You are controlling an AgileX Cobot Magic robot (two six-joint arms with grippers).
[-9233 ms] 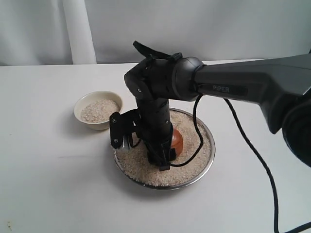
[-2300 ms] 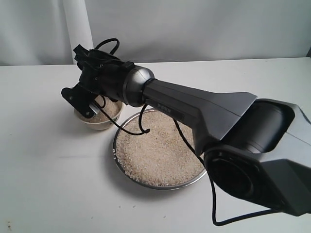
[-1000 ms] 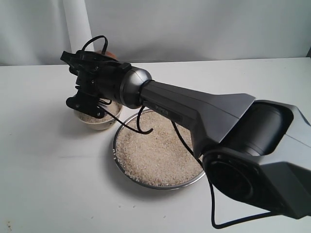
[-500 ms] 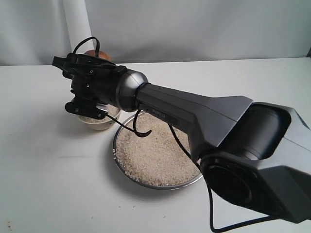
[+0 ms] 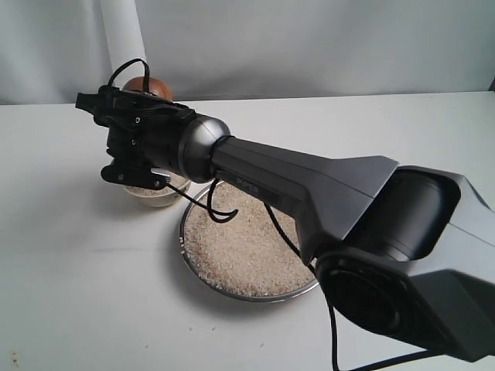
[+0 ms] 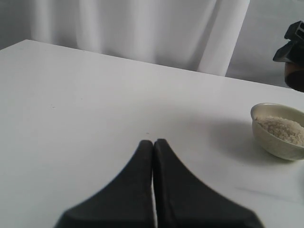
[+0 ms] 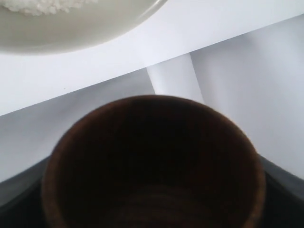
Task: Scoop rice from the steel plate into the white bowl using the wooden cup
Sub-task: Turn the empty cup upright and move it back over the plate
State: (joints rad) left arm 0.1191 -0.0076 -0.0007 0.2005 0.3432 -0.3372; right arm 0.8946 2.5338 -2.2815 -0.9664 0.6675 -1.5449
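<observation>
- R gripper (image 5: pixel 124 99): clamped on wooden cup (image 5: pixel 147 83); cup lifted near white bowl (image 6: pixel 271 145), inside dark, no grains seen.
- L gripper (image 6: pixel 153 154): tips together, empty, apart from bowl.
- Bowl: part-filled w/ rice (image 6: pixel 285 129).
- Steel plate (image 5: pixel 255 297): approx. full; more scoops prob. left.

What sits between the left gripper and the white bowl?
Nothing: in the left wrist view, only bare table separates the closed left gripper from the white bowl.
</observation>
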